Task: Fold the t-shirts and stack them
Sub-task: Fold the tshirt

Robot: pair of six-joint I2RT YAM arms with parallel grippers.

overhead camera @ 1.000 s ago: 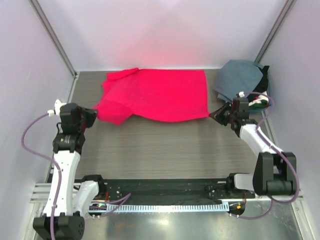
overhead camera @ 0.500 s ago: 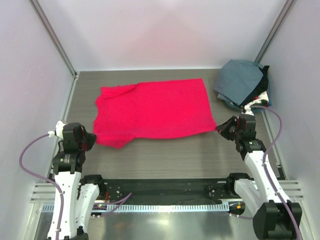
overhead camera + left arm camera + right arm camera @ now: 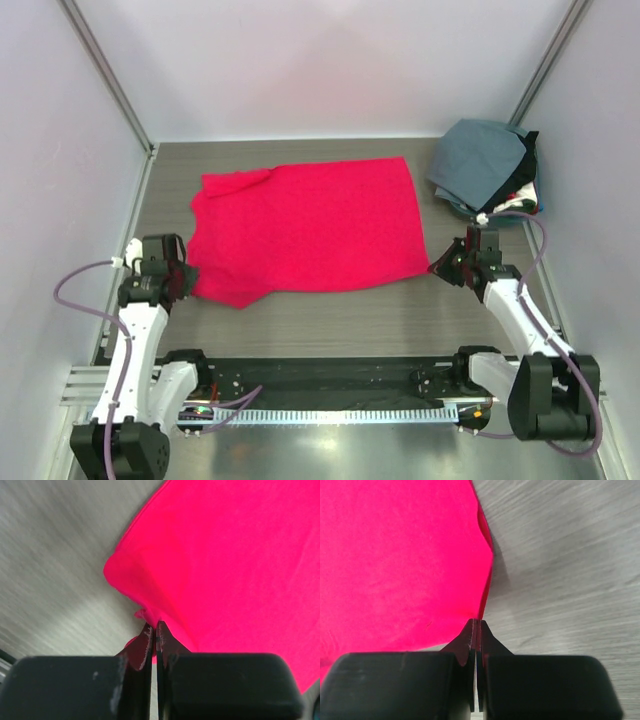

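Observation:
The bright red t-shirt (image 3: 310, 225) lies spread on the grey table, collar end to the left. My left gripper (image 3: 182, 277) is shut on the shirt's near left edge, and the pinched red cloth (image 3: 150, 615) shows at its fingertips. My right gripper (image 3: 440, 265) is shut on the shirt's near right corner (image 3: 481, 611). Both hold the cloth low over the table. The slate grey-blue t-shirt (image 3: 480, 165) tops a pile at the back right, with dark and white cloth (image 3: 520, 200) under it.
The table (image 3: 330, 320) is walled by pale panels on the left, back and right. A black rail (image 3: 320, 375) runs along the near edge between the arm bases. The right arm's cable (image 3: 540, 235) loops beside the pile.
Both grippers have drawn the red shirt towards the near edge and lowered it; it now lies flatter and further forward. The left arm has shifted towards the near edge.

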